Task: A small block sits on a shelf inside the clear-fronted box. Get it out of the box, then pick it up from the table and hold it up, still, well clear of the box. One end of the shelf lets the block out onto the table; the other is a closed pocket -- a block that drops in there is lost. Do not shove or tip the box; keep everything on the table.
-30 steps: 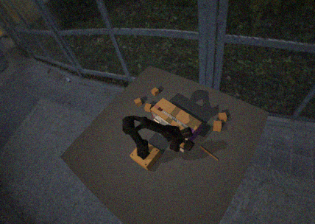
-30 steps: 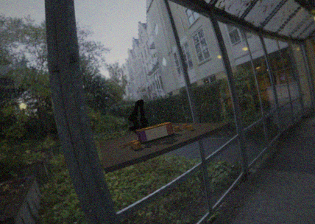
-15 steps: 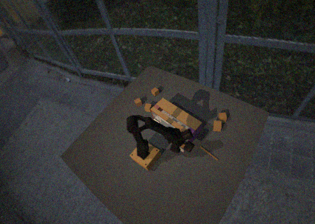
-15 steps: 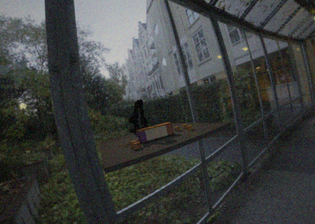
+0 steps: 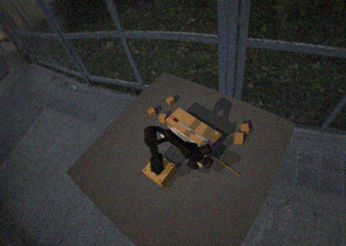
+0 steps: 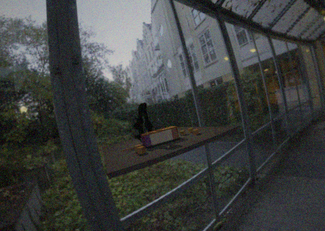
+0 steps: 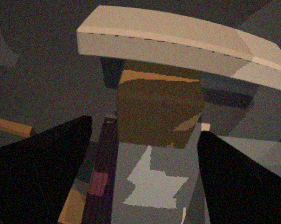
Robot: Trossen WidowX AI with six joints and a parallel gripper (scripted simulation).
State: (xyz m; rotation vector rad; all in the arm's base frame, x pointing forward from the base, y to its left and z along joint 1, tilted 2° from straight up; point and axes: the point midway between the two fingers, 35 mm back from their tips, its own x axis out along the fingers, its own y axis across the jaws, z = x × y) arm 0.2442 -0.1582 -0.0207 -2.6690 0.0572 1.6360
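The small orange-brown block (image 7: 158, 110) lies outside the box, at the end of a pale grey ramp (image 7: 156, 182) and in front of a curved beige bar (image 7: 166, 42). The box (image 5: 192, 125) (image 6: 162, 137) stands upright, with an orange top and a purple end; its dark purple side (image 7: 102, 160) shows in the wrist view. My gripper (image 5: 200, 163) (image 7: 146, 131) is open, with its fingertips to the left and right of the block's near part. A gap shows beside the left fingertip; whether the right one touches is unclear. In the top view the arm hides the block.
A thin orange stick (image 5: 229, 167) (image 7: 11, 126) lies beyond the box's purple end. Two orange cubes (image 5: 238, 137) (image 6: 140, 150) are off that end. Several more are around the other end. The arm's base (image 5: 154, 176) is on the box's front side.
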